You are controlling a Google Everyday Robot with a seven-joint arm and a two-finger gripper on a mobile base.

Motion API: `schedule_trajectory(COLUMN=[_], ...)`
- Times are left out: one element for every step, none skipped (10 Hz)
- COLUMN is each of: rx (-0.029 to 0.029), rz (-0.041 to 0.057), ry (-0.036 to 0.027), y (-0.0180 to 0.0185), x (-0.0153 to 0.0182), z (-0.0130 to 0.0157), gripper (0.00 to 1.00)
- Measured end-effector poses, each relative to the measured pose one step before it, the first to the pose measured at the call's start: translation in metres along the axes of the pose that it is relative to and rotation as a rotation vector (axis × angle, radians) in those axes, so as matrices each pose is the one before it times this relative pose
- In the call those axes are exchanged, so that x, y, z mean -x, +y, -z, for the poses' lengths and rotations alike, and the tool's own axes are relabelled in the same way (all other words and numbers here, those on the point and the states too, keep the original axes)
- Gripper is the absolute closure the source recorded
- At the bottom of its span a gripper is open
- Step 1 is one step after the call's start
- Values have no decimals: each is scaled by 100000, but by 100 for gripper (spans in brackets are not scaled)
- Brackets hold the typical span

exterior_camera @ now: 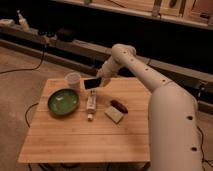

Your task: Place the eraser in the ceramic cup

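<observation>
Mid-table [75,145], green bowl [49,100], tube [91,103], beige block [114,114] and red piece [119,105] sit out of the way; behind them the gripper [101,81] is clamped on the eraser [91,83], held in the air just right of the cup [73,80] – carry step, next needs a shift left over the rim, then release

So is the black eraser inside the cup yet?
Not yet. The eraser is out of the cup, held above the table in the gripper, which is shut on it, just right of the ceramic cup.

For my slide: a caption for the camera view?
The hand holds the eraser above the table, beside the ceramic cup.
</observation>
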Motion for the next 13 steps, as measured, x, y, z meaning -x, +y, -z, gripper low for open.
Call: schedule_trajectory(rx=[486,587,476,428,651,471,67,130,-243,-1059,-1744,-1566,-1214], rz=[-1005,-1039,-116,328,912,1195,1048,1043,816,1083,1671,2014,2511], ry=[-1296,-1469,-1019,-809,-685,-378,-126,81,258,644,753,141,-424], y=[-1077,-979,-754,-662,-452,-463,-441,-381,-318,-532,-641,-534,-381], x=[477,456,431,515,645,660,510,458,322,361,412,581,866], z=[-336,-324,-119,101,125,125,140,-29,-191,-467,-497,-268,-307], gripper=[87,87,87,87,87,87,87,87,87,87,87,87,87])
